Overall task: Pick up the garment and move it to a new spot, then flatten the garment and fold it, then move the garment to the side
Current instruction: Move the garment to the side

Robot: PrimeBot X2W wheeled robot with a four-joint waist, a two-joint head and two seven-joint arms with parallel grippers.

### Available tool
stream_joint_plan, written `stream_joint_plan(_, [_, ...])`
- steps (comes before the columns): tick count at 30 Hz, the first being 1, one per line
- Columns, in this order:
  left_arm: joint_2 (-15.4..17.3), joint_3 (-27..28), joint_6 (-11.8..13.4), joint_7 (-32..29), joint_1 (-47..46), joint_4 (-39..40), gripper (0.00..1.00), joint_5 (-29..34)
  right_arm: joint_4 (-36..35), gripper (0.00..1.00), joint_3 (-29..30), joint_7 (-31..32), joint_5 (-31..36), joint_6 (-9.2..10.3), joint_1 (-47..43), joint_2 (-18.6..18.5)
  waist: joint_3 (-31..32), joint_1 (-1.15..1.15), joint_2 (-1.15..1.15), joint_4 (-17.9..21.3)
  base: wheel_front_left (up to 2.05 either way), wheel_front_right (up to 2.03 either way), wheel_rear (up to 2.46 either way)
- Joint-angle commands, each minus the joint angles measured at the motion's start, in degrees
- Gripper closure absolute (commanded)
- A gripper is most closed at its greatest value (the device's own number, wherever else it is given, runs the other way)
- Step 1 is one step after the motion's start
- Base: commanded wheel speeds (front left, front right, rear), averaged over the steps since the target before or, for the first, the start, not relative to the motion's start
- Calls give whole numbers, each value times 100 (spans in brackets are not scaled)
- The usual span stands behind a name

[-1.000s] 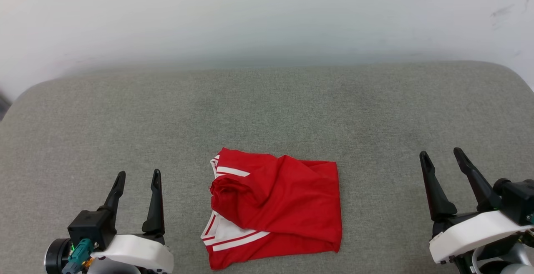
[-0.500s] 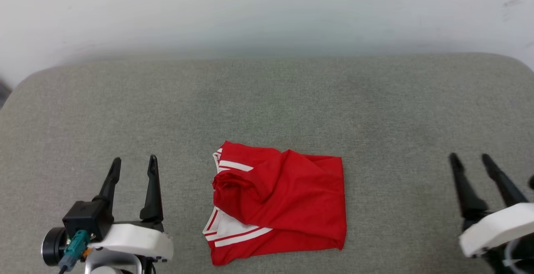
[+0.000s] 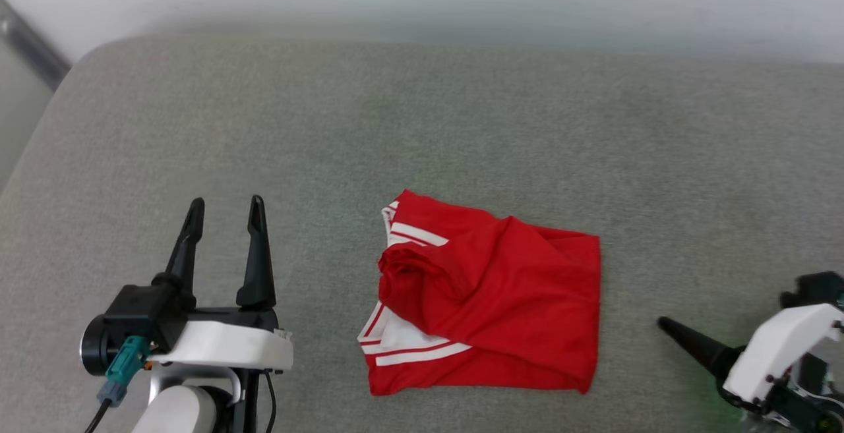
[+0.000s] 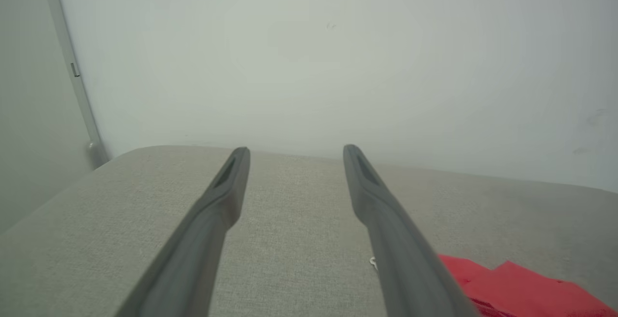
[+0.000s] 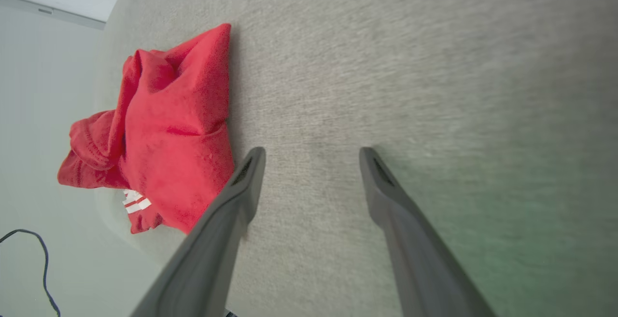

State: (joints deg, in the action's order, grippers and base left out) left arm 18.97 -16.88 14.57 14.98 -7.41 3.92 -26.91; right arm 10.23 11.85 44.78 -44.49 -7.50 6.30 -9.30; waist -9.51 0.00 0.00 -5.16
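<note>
Garment [image 3: 488, 301]: rumpled rough rectangle on grey cushion [image 3: 198, 123], between hands, untouched.
Left hand [image 3: 225, 201]: wide, empty.
Right hand [image 5: 311, 153]: wide, empty.
Progress: I judge fold loosely done; side move remaining.

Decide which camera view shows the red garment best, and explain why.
The head view: the garment lies whole, seen from above, every edge and its white striped trim visible. The right wrist view shows it sideways at the left; the left wrist view catches a red corner at lower right.
</note>
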Motion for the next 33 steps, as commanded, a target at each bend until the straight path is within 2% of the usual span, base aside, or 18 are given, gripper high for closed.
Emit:
stream_joint_plan(1, [-24, 36, -33, 25, -84, -20, 0, 37, 33, 0, -44, 28, -91, 3, 154, 27, -202, 0, 0, -175, 0, 0, 0])
stream_joint_plan(3, [-91, 65, -97, 25, -166, -36, 0, 74, 282, 0, -25, 188, -593, 3, 276, 299, -327, 0, 0, -257, 0, 0, 0])
stream_joint_plan(6, [-138, 126, -182, 25, -220, -101, 0, 123, 644, 0, -105, 252, -1141, 5, 477, 465, -471, 0, 0, -353, 0, 0, 0])
stream_joint_plan(12, [-236, 226, -324, 25, -253, -201, 0, 218, 1179, 0, -568, 337, -1757, 6, 710, 661, -586, 0, 0, -455, 0, 0, 0])
stream_joint_plan(13, [-248, 243, -340, 25, -258, -215, 0, 226, 1205, 22, -645, 329, -1784, 6, 731, 668, -591, 0, 0, -463, 0, 0, 0])
stream_joint_plan(14, [-261, 258, -355, 26, -265, -229, 0, 251, 1211, 69, -726, 328, -1812, 6, 750, 670, -591, 0, 0, -467, 0, 0, 0])
stream_joint_plan(15, [-271, 274, -371, 25, -270, -246, 0, 264, 1181, 98, -795, 308, -1826, 6, 768, 649, -585, 0, 0, -467, 0, 0, 0])
stream_joint_plan(18, [-287, 329, -407, 25, -252, -296, 0, 300, 974, 100, -979, 133, -1715, 6, 852, 439, -514, 0, 0, -437, 0, 0, 0])
stream_joint_plan(23, [-297, 378, -471, 25, -139, -370, 0, 357, 592, 100, -1480, -318, -1065, 4, 921, -80, -279, 0, 0, -288, 0, 0, 0])
stream_joint_plan(28, [-229, 427, -484, 25, 0, -364, 0, 414, 358, 100, -2062, -497, -123, 4, 982, -634, -51, 0, 0, 55, 0, 0, 0])
stream_joint_plan(30, [-216, 424, -491, 25, 23, -358, 0, 411, 320, 100, -2155, -482, 61, 4, 1003, -723, -19, 0, 0, 145, 0, 0, 0])
stream_joint_plan(33, [-158, 437, -489, 20, 94, -304, 0, 433, 177, 100, -2381, -383, 715, 4, 1072, -1069, 31, 0, 0, 457, 0, 0, 0])
